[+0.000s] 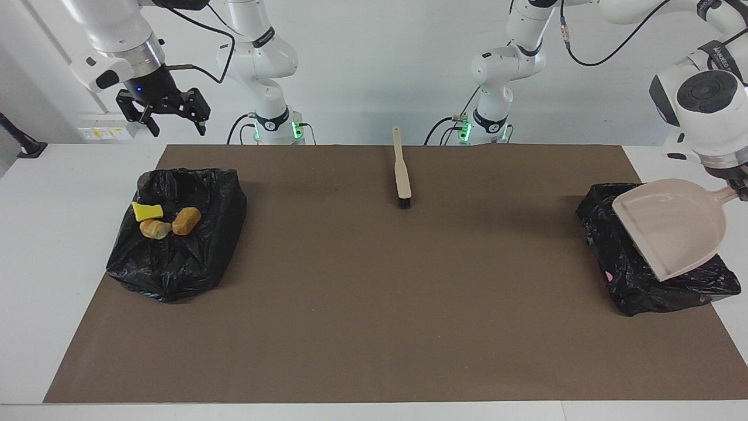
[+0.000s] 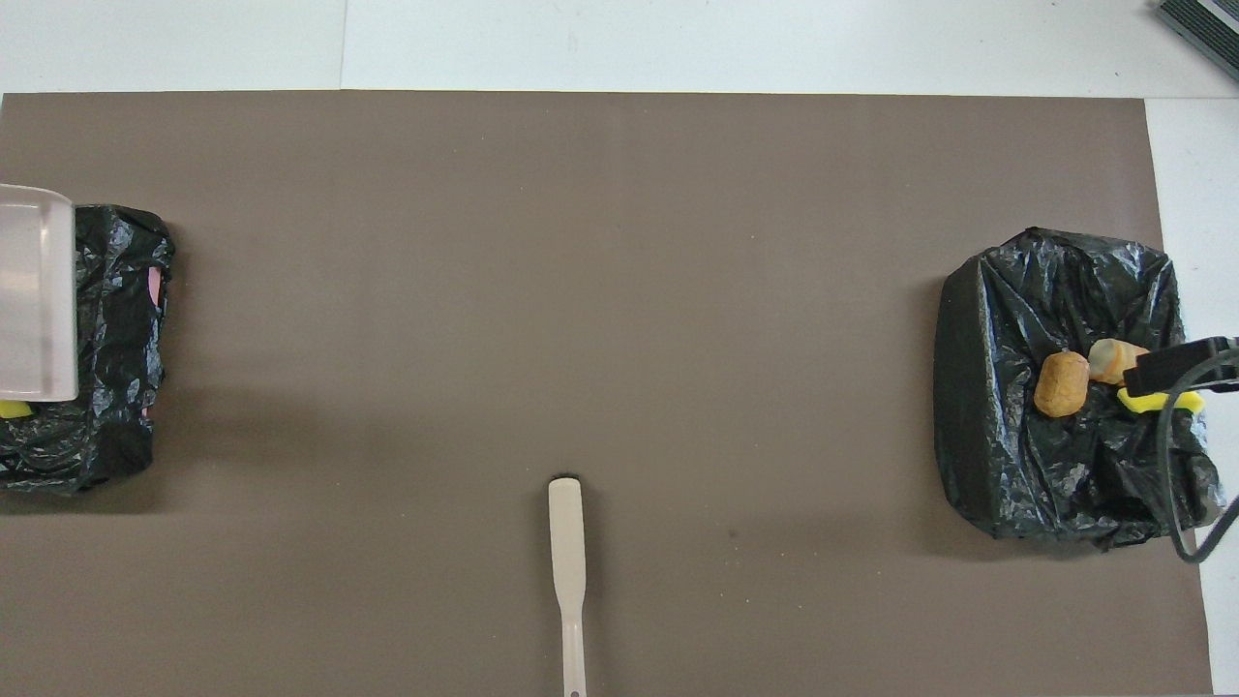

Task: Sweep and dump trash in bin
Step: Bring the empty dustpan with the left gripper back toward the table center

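A black-bagged bin [image 1: 175, 263] at the right arm's end holds a yellow sponge piece [image 1: 146, 210], a pale beige chunk [image 1: 155, 229] and a golden-brown oval lump [image 1: 186, 220]. My right gripper [image 1: 175, 123] hangs open and empty, high above this bin; its edge shows in the overhead view [image 2: 1186, 366]. My left gripper [image 1: 740, 188] is shut on the handle of the beige dustpan [image 1: 672, 225], held tilted over the second black-bagged bin [image 1: 643, 286]. The pan hides that bin's trash, except a yellow sliver [image 2: 12, 409].
The beige-handled brush [image 1: 402, 169] lies on the brown mat [image 1: 374, 304] midway between the bins, near the robots' edge, with its bristles pointing away from the robots. It also shows in the overhead view [image 2: 568, 561].
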`<state>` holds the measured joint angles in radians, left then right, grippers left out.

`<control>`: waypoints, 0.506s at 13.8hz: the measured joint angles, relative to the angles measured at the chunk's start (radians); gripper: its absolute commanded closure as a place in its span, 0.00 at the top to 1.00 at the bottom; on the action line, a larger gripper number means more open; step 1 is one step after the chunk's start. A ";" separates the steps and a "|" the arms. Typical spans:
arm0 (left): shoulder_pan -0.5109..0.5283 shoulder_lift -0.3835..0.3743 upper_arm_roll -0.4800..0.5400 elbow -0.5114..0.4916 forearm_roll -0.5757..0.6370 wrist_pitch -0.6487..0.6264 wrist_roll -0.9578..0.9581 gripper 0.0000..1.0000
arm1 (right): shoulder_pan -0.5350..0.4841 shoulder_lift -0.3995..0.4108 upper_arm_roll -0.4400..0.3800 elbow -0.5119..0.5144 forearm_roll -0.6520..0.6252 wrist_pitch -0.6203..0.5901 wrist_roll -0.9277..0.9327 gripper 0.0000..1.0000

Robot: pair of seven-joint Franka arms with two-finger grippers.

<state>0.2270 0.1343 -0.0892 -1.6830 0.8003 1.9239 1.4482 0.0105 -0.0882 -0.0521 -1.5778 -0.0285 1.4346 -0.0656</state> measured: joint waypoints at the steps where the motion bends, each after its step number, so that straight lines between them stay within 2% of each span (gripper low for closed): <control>1: -0.018 0.000 0.000 -0.002 -0.044 -0.007 -0.008 0.00 | -0.001 0.000 0.006 0.011 0.000 -0.003 0.007 1.00; 5: -0.101 -0.001 -0.001 -0.037 -0.193 -0.011 -0.033 0.00 | -0.004 -0.004 0.006 0.019 0.000 -0.004 0.007 1.00; 7: -0.176 0.001 -0.002 -0.059 -0.244 -0.018 -0.124 0.00 | -0.004 -0.004 0.005 0.019 0.000 -0.006 0.007 1.00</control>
<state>0.0511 0.1350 -0.0912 -1.7416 0.5568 1.9056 1.3245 0.0060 -0.0922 -0.0473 -1.5593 -0.0285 1.4289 -0.0584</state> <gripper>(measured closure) 0.670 0.000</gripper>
